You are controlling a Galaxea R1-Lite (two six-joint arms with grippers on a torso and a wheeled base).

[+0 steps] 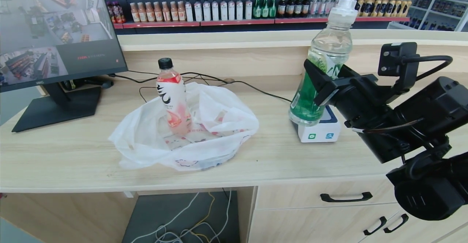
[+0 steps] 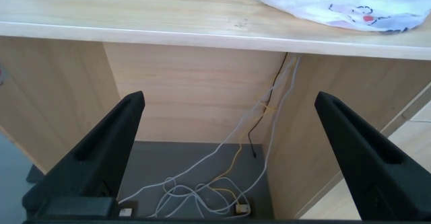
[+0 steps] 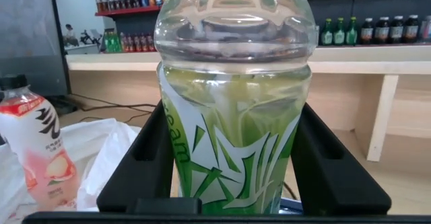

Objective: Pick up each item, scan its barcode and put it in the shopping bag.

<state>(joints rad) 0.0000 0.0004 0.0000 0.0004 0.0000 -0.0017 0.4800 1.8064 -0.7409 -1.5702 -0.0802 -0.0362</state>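
My right gripper (image 1: 321, 80) is shut on a green-labelled bottle (image 1: 323, 64) with a white cap, held upright just over the small white scanner box (image 1: 321, 131) at the counter's right. In the right wrist view the green bottle (image 3: 236, 116) sits clamped between both fingers (image 3: 145, 163). A pink bottle (image 1: 173, 97) with a black cap stands upright inside the white shopping bag (image 1: 204, 133) at the counter's middle; the pink bottle (image 3: 42, 150) also appears to the left of the green one. My left gripper (image 2: 229, 150) hangs open below the counter edge, facing the cable recess, with the shopping bag (image 2: 343, 5) above it.
A monitor (image 1: 55, 31) on a black stand occupies the counter's left. Black cables (image 1: 219, 80) run along the back wall. Drawers with black handles (image 1: 345, 198) sit under the counter on the right. Loose cables (image 2: 215, 183) lie in the recess below.
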